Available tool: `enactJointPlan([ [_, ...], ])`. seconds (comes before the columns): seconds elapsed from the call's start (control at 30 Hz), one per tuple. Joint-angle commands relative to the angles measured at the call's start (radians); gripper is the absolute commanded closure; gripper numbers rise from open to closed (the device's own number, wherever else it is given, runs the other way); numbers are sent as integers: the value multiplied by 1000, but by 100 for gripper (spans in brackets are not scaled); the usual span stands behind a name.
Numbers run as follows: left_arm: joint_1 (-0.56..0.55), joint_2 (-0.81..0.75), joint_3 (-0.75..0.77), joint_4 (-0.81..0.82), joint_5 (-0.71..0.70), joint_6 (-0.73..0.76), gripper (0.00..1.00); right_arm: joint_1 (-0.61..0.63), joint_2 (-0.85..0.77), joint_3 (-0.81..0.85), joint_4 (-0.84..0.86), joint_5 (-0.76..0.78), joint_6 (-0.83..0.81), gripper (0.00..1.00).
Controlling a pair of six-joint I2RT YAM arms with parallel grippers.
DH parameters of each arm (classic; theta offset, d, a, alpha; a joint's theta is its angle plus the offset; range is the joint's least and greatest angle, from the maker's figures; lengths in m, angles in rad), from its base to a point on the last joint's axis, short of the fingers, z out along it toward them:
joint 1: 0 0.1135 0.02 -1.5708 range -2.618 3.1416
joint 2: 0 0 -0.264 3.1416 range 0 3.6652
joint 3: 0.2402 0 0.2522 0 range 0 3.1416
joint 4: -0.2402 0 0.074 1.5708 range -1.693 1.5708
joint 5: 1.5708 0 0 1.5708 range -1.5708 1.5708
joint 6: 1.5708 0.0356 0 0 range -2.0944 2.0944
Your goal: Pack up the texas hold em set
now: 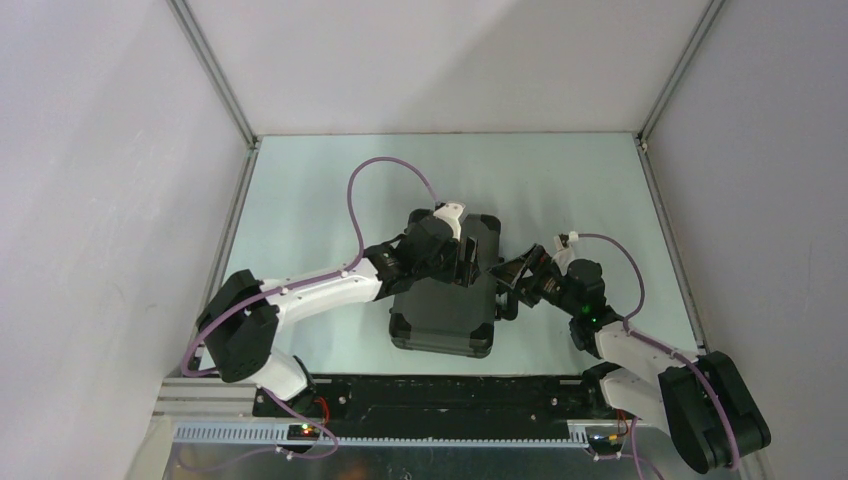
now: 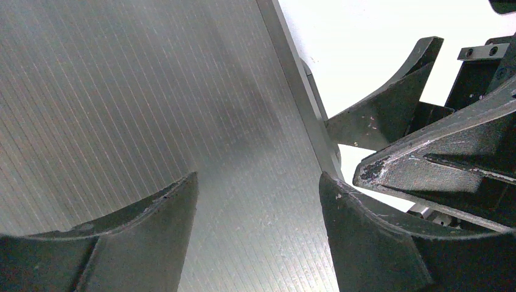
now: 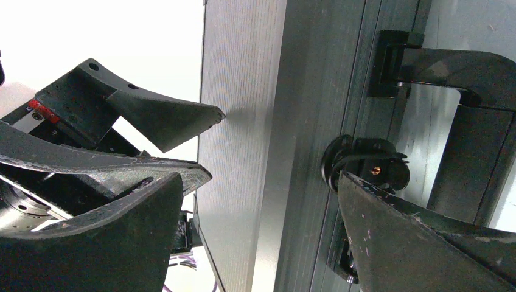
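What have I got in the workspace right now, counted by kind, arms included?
Black case: 1, closed
Arms: 2, left arm and right arm, fingers apart at the case
Purple cables: 2, left cable and right cable
Total: 5

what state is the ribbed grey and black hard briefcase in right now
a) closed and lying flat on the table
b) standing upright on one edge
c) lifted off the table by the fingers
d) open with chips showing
a: the ribbed grey and black hard briefcase lies flat on the table with its lid down, and the right wrist view shows its side with the latch and handle. No chips or cards are in sight.
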Motion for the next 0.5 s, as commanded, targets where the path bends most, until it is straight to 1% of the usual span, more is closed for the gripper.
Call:
enactJointPlan([
  [0.0,-16,66,-55,-174,53,-31,22,36,-27,46,136,-105,52,1],
  [0.47,-16,65,-56,-174,53,-31,22,48,-50,52,135,-123,54,1],
])
